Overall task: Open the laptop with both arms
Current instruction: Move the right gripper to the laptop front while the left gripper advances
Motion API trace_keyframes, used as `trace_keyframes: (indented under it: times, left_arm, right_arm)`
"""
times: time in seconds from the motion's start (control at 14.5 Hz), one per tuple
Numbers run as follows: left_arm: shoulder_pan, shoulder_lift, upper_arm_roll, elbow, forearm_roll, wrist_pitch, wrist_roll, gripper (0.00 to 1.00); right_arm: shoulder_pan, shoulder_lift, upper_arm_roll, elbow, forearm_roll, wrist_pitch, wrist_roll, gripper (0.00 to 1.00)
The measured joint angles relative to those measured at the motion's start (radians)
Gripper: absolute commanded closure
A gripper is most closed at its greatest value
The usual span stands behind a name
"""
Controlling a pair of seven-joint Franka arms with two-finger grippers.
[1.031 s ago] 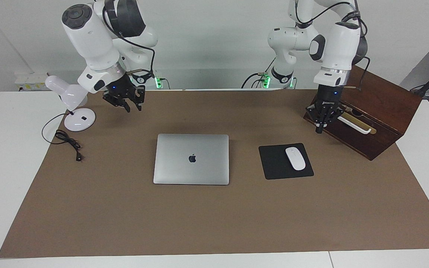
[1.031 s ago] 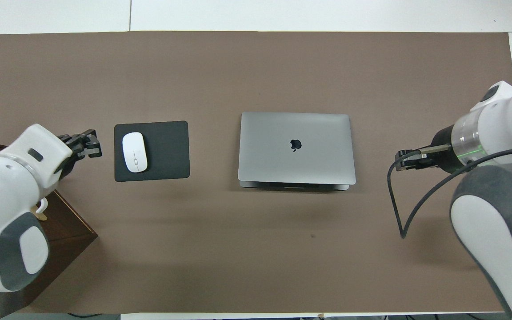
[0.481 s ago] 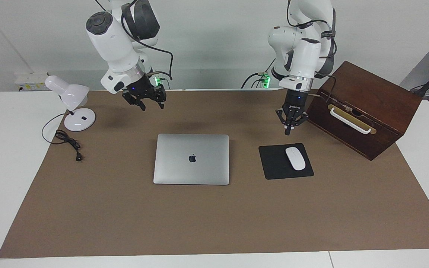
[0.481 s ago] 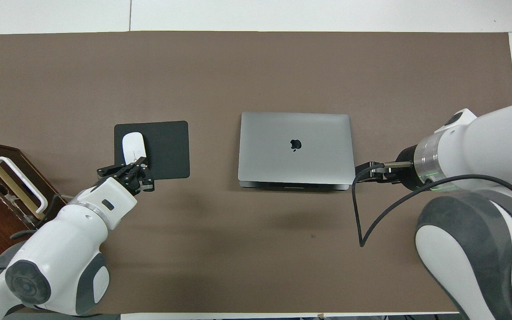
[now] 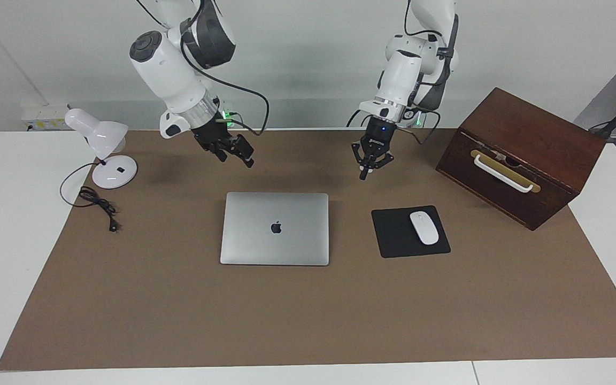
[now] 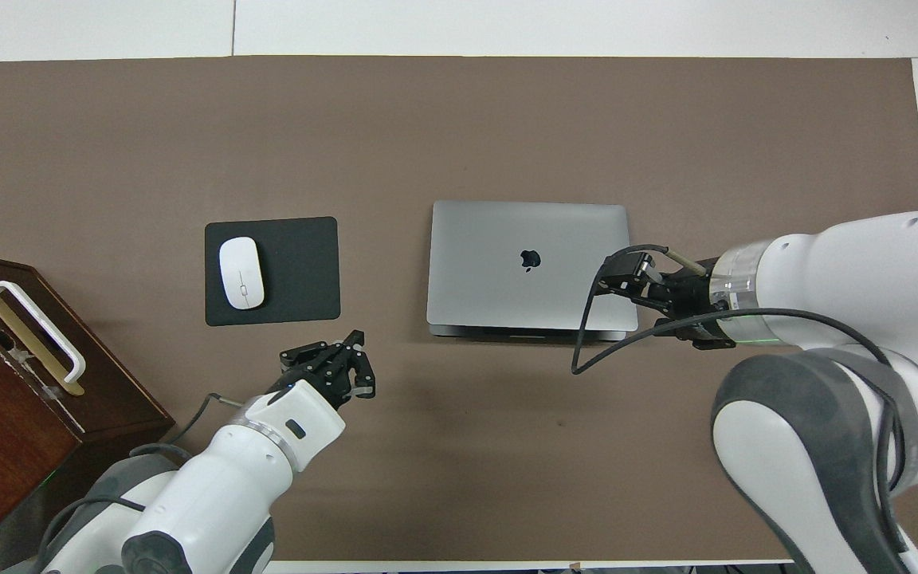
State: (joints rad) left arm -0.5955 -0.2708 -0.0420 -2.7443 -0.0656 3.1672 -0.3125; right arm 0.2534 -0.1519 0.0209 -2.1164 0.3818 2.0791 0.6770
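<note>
Starting at the right arm's end of the desk (image 5: 179, 315), a white lamp (image 5: 106, 140) stands well clear of the work. Next come the right arm's fingers (image 5: 246, 159), spread apart and hanging in the air. The overhead view puts them over the short edge of the laptop (image 5: 276, 246) at that arm's end, while the facing view shows them raised and touching nothing. The laptop lies closed and flat in the middle of the desk, logo up. Its long axis runs from one arm's end of the desk toward the other. Only the overhead view shows a thin double edge along its side nearer the robots, so you can judge the opening lip faces them. That is the relation your next move turns on: the lip lies below and just robotward of the spread fingers, and the right arm is the closer of the two to it. The left arm's fingers (image 5: 362, 174) are pressed together, pinching nothing, over bare desk between the laptop and the mouse pad (image 5: 393, 238). A white mouse (image 5: 424, 228) sits on that pad. A wooden box (image 5: 532, 144) stands at the left arm's end.
</note>
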Motion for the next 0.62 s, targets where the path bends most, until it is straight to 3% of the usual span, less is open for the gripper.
trace_keyframes:
  times: [0.21,0.48,0.62]
  left_arm:
    - [-0.014,-0.001,-0.086,-0.012,0.0,0.0,-0.088,1.0]
    - [-0.015,-0.002,-0.175,-0.016,0.0,0.0,-0.142,1.0]
    - [-0.015,-0.001,-0.197,-0.021,0.0,-0.001,-0.153,1.0]
  right_arm:
    - [0.026,0.003,0.001,-0.049,0.064,0.137,0.098,0.0]
    - [0.053,0.005,-0.001,-0.116,0.169,0.234,0.176,0.0]
    - [0.104,0.008,0.0,-0.181,0.231,0.374,0.219,0.0]
